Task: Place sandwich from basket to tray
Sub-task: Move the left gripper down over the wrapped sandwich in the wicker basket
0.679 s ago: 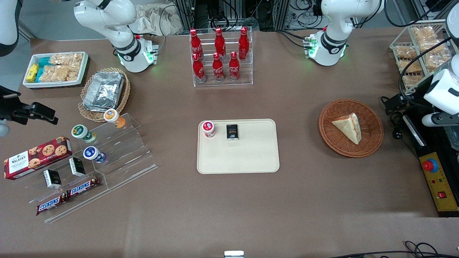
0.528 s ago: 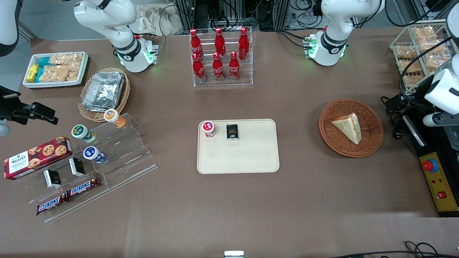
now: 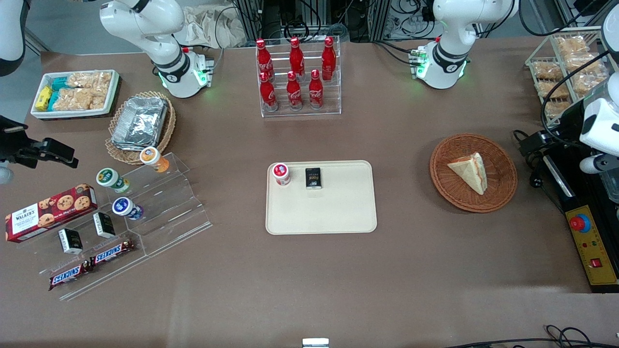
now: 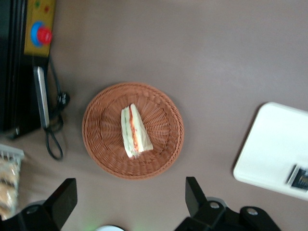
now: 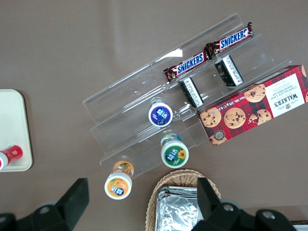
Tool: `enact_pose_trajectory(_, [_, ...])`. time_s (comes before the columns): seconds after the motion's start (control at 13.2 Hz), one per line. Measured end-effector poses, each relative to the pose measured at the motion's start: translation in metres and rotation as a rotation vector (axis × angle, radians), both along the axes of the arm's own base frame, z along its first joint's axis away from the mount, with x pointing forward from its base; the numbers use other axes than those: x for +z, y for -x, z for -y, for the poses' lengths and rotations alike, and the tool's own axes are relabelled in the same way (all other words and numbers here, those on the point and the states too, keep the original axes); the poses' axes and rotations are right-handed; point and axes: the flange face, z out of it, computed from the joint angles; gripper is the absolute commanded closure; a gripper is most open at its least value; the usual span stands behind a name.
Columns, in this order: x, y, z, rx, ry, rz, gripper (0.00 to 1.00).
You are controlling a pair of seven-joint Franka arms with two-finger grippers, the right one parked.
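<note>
Wicker basket (image 4: 133,130) unmoved; gripper (image 4: 130,204) shifted, open.

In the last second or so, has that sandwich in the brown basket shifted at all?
No. The sandwich lies at the same spot in the basket. The open gripper hovers above it, touching nothing.

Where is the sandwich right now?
The sandwich lies in the round brown basket, toward the working arm's end of the table, beside the tray. The open gripper hangs high above it.
</note>
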Motion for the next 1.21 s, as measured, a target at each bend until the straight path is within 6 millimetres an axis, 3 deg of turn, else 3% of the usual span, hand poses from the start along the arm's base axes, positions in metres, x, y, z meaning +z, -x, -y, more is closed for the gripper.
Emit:
enact_pose_trajectory(0.23, [-0.040, 0.014, 0.000, 0.137, -0.014, -0.001, 0.00])
enact_pose_trajectory(0.6, [-0.142, 0.067, -0.013, 0.334, -0.028, 0.028, 0.00])
enact_pose_trajectory(0.98, [-0.217, 0.090, -0.024, 0.378, -0.021, 0.057, 0.00])
enact_pose_trajectory(1.21, [-0.249, 0.095, -0.024, 0.379, -0.019, 0.056, 0.00])
